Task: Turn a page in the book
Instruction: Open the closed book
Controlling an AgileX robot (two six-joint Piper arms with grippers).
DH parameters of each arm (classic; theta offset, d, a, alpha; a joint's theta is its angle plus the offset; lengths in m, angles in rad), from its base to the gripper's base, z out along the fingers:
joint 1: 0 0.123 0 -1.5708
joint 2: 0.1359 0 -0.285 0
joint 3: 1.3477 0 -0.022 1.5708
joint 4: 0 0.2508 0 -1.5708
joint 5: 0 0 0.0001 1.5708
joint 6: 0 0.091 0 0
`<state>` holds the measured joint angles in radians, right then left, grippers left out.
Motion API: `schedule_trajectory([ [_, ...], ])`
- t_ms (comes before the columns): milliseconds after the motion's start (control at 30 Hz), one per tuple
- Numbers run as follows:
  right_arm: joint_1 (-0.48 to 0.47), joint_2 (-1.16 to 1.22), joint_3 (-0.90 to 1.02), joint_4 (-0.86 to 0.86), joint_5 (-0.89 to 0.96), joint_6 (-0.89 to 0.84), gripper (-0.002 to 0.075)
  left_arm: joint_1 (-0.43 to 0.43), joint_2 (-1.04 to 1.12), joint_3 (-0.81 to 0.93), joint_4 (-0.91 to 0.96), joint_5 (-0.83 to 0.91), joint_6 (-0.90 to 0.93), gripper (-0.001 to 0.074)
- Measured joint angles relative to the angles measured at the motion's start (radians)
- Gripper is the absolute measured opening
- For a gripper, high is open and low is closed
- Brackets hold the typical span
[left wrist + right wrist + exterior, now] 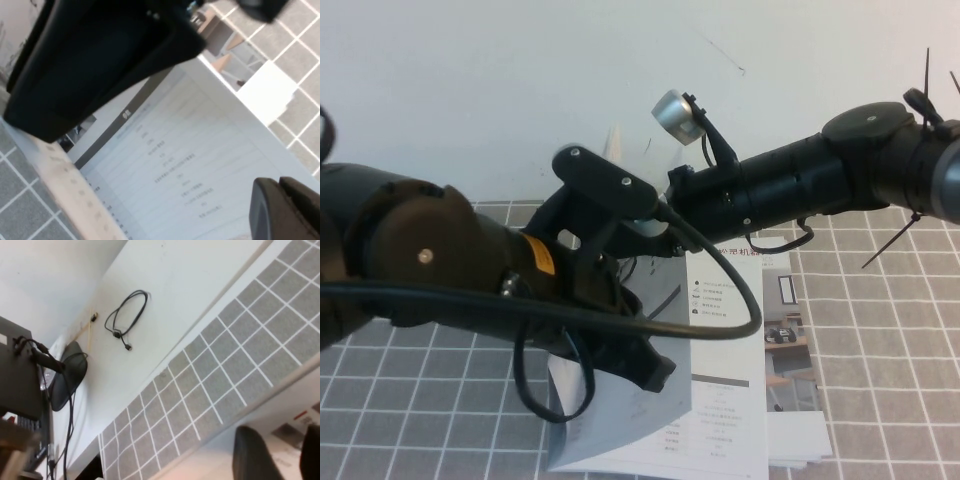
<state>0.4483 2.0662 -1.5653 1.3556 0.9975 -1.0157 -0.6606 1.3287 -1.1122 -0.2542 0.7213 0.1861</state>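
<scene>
The book lies open on the grey grid mat, white pages with tables facing up; it also shows in the left wrist view. One leaf stands raised behind the arms. My left gripper hangs over the book's left page, its fingers shut together well above the printed page, holding nothing. My right arm reaches in from the right, and its gripper is hidden behind the left arm in the high view. In the right wrist view the right gripper is open, its fingers apart against a page.
The grey grid mat covers the table up to a white wall. White loose sheets stick out under the book's right side. A black cable and a black round object lie on the white surface beyond the mat.
</scene>
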Motion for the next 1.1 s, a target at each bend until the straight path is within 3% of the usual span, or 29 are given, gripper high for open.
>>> schedule_trajectory([
  [433, 0.006, 0.002, 0.0, -0.048, -0.019, 0.037, 0.022, 0.0, 0.17, 0.0, 0.053, -0.093, -0.055, 0.0001],
  [733, 0.002, 0.004, 0.0, -0.21, -0.024, 0.11, 0.0219, 0.0, 0.201, 0.0, 0.181, -0.099, -0.263, 0.0],
  [1100, 0.002, 0.004, -0.041, -0.31, -0.017, 0.178, 0.0204, 0.0, 0.201, 0.0, 0.319, -0.064, -0.387, -0.0001],
])
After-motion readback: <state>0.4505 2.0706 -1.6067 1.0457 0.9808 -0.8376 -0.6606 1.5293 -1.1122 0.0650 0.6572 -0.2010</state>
